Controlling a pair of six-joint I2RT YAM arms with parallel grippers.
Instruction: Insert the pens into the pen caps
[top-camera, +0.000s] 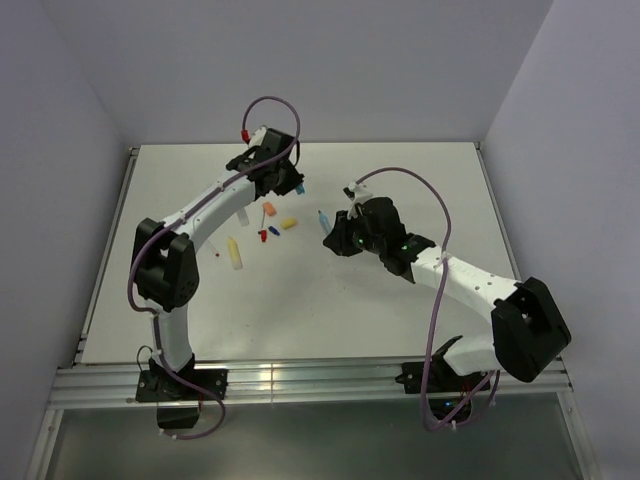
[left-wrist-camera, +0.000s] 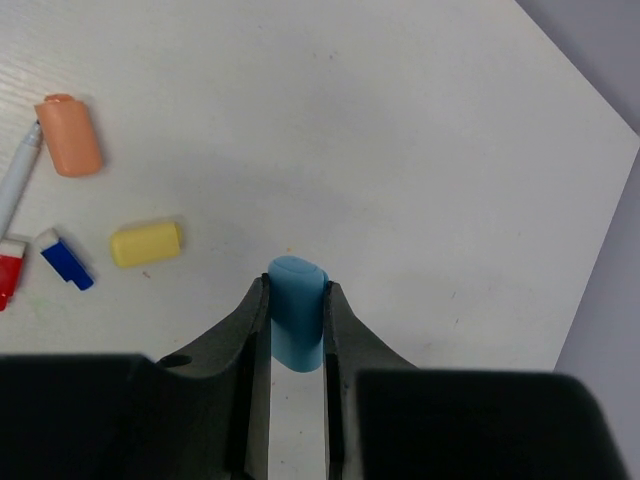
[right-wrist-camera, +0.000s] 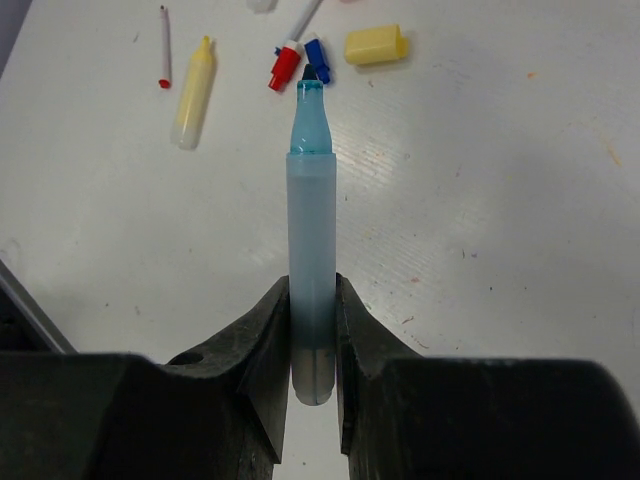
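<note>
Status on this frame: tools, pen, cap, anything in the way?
Left tool shut on light blue cap. Right tool shut on blue pen, tip exposed. Pen and cap not yet joined. Nothing seen between them.

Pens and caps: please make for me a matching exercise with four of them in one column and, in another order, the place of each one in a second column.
Column A
1. light blue cap
2. blue pen
3. yellow cap
4. yellow pen

Column B
a. held in the right claw
b. lies on the table beside the dark blue cap
c. held in the left claw
d. lies beside a thin stick with a red end

Pairs: 1-c, 2-a, 3-b, 4-d
</note>
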